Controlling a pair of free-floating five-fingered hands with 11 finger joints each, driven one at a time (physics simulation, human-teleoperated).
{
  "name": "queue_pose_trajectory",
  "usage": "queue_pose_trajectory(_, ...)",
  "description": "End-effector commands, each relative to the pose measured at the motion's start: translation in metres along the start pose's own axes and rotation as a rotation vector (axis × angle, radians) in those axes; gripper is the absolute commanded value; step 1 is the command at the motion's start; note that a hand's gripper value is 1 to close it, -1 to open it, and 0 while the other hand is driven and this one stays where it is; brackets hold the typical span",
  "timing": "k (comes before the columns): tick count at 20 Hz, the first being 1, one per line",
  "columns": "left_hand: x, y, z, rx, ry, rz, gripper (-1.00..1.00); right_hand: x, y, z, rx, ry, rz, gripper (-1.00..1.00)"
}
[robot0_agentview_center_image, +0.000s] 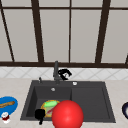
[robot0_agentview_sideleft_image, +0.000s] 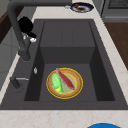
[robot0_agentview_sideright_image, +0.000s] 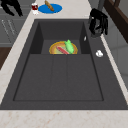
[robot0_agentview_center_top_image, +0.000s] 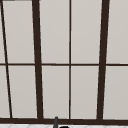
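My right hand (robot0_agentview_center_image: 64, 73) hovers just right of the dark faucet (robot0_agentview_center_image: 56, 71) at the back of the sink. In the right side view the right hand (robot0_agentview_sideright_image: 98, 21) hangs beside the faucet with its fingers relaxed and pointing down; I cannot tell whether they touch it. The left side view has this hand (robot0_agentview_sideleft_image: 26, 25) by the faucet (robot0_agentview_sideleft_image: 17, 37). My left hand (robot0_agentview_center_image: 40, 114) floats open over the sink's front left corner, holding nothing. A yellow-rimmed plate (robot0_agentview_center_image: 44, 105) with a green and a red item lies in the left basin. A big red ball (robot0_agentview_center_image: 67, 115) sits at the front edge.
A blue plate (robot0_agentview_center_image: 7, 105) with a bread stick and a small red-and-white cup (robot0_agentview_center_image: 5, 117) stand on the left counter. A dark plate (robot0_agentview_center_image: 125, 110) is on the right counter. A small white object (robot0_agentview_center_image: 74, 83) lies on the sink's back rim. The right drainboard (robot0_agentview_center_image: 90, 100) is flat.
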Motion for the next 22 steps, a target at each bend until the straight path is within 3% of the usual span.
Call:
queue_pose_trajectory(1, 0.0, 0.0, 0.0, 0.0, 0.0, 0.0, 0.0, -0.019, -0.017, -0.009, 0.019, -0.013, -0.035, -1.0)
queue_pose_trajectory(5, 0.0, 0.0, 0.0, 0.0, 0.0, 0.0, 0.0, -0.033, -0.042, -0.011, 0.064, -0.048, -0.061, -1.0)
queue_pose_trajectory(7, 0.0, 0.0, 0.0, 0.0, 0.0, 0.0, 0.0, -0.036, -0.048, -0.009, 0.109, -0.097, 0.012, -1.0)
queue_pose_trajectory(12, 0.0, 0.0, 0.0, 0.0, 0.0, 0.0, 0.0, -0.056, -0.035, -0.019, 0.204, -0.159, -0.03, -1.0)
queue_pose_trajectory(19, 0.0, 0.0, 0.0, 0.0, 0.0, 0.0, 0.0, -0.083, -0.024, -0.033, 0.212, -0.217, -0.057, -1.0)
queue_pose_trajectory(20, 0.0, 0.0, 0.0, 0.0, 0.0, 0.0, 0.0, -0.084, -0.027, -0.033, 0.24, -0.153, -0.054, -1.0)
queue_pose_trajectory(21, 0.0, 0.0, 0.0, 0.0, 0.0, 0.0, 0.0, -0.078, -0.026, -0.031, 0.206, -0.163, -0.012, -1.0)
queue_pose_trajectory(22, 0.0, 0.0, 0.0, 0.0, 0.0, 0.0, 0.0, -0.077, -0.027, -0.03, 0.196, -0.167, -0.003, -1.0)
